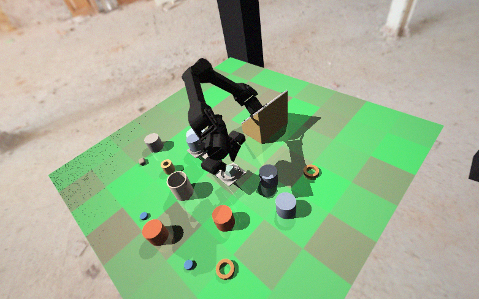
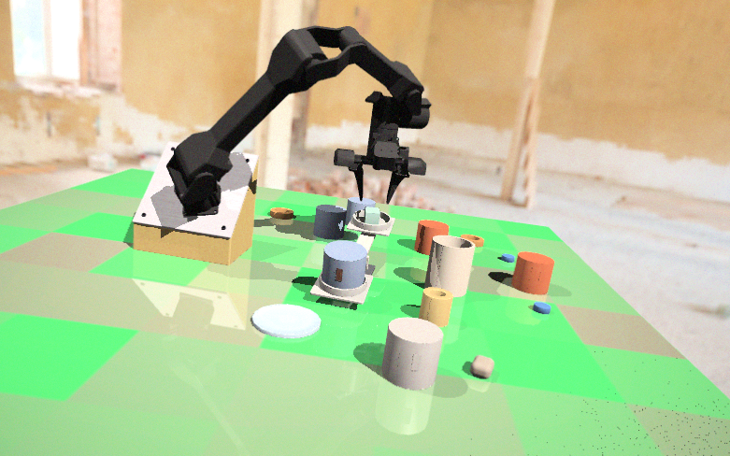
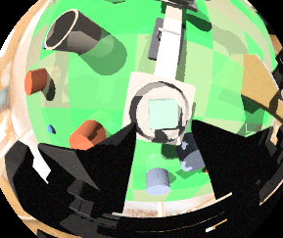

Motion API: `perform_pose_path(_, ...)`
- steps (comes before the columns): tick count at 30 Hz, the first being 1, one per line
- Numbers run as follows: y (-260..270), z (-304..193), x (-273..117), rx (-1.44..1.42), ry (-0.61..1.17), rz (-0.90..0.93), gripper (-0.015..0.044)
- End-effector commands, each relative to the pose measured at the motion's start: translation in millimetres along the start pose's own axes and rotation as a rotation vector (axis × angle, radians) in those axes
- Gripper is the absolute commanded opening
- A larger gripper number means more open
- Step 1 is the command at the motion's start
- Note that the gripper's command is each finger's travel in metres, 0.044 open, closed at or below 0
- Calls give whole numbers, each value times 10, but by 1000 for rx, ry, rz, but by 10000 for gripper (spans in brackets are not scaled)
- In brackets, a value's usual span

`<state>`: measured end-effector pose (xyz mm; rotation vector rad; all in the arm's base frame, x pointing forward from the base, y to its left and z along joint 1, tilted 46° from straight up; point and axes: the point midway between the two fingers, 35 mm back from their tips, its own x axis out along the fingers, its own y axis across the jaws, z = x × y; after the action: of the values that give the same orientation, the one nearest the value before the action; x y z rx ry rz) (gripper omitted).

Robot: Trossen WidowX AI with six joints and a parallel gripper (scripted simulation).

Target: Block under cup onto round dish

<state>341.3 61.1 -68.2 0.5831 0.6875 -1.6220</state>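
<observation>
A pale green block [image 1: 230, 170] [image 2: 372, 215] [image 3: 164, 114] sits uncovered in the round holder on one end of the balance [image 2: 365, 243] [image 3: 170, 55]. A blue-grey cup [image 1: 193, 141] [image 2: 345, 265] stands upright on the other end. Two similar blue-grey cylinders, one [image 1: 268, 177] [image 2: 329, 221] [image 3: 192, 155] near the block's end and one [image 1: 286, 206] [image 2: 360, 208] [image 3: 158, 182] farther out, stand on the table. The white round dish [image 1: 190, 132] [image 2: 286, 320] is empty, beside the cup's end. My gripper [image 2: 375, 201] [image 3: 165, 125] points down, open and empty, just above the block. In the top view the arm partly hides the cup.
A tall beige tube [image 1: 181, 189] [image 2: 450, 265], a yellow tube [image 2: 436, 311] and a pale cylinder [image 1: 153, 143] [image 2: 412, 356] stand along one side of the balance. Two orange cylinders [image 1: 222, 217] [image 1: 154, 231], rings, small blue discs and a small stone [image 2: 481, 366] lie farther around.
</observation>
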Motion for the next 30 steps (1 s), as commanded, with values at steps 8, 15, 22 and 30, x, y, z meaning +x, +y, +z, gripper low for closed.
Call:
perform_pose_path(8,-6,11,188,-5,-5,-3,260)
perform_pose_path(15,-8,14,301,-5,-6,-3,260)
perform_pose_path(22,-12,16,373,-4,-7,-3,234)
perform_pose_path(30,-12,16,373,-4,-7,-3,141)
